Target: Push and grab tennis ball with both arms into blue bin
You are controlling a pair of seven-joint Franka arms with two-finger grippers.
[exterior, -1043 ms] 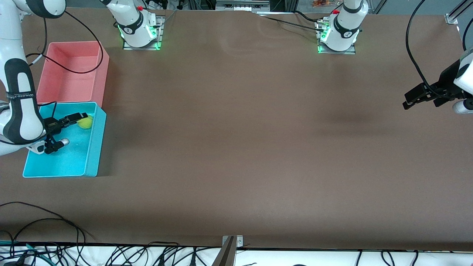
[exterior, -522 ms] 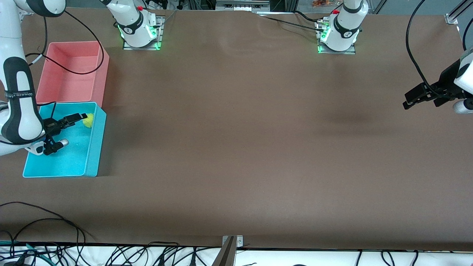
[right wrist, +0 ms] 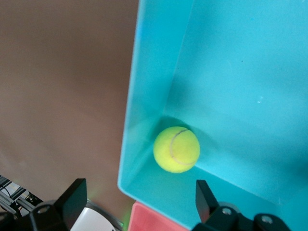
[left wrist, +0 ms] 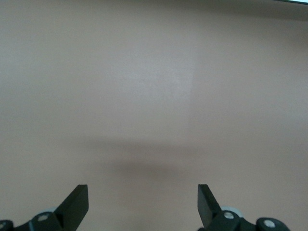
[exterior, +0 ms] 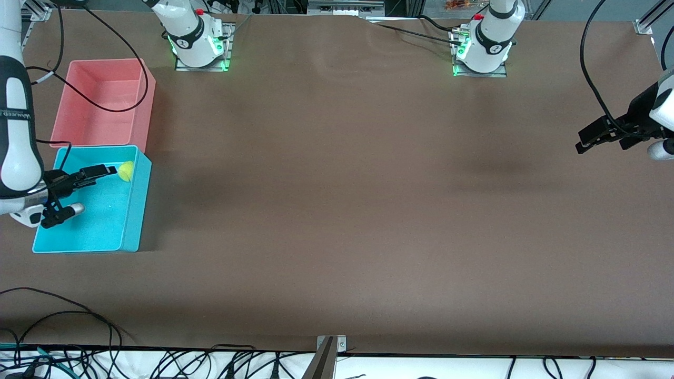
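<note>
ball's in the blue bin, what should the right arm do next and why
Probably lift the right gripper up clear of the blue bin: the ball lies free in the bin's corner, the jaws stand open and empty. The left gripper waits, open.

A brown table (exterior: 337,210) carries the blue bin (exterior: 134,210) beside a pink tub (exterior: 145,100).

blue bin (exterior: 132,210) walls hem tennis ball (exterior: 126,171)
</note>
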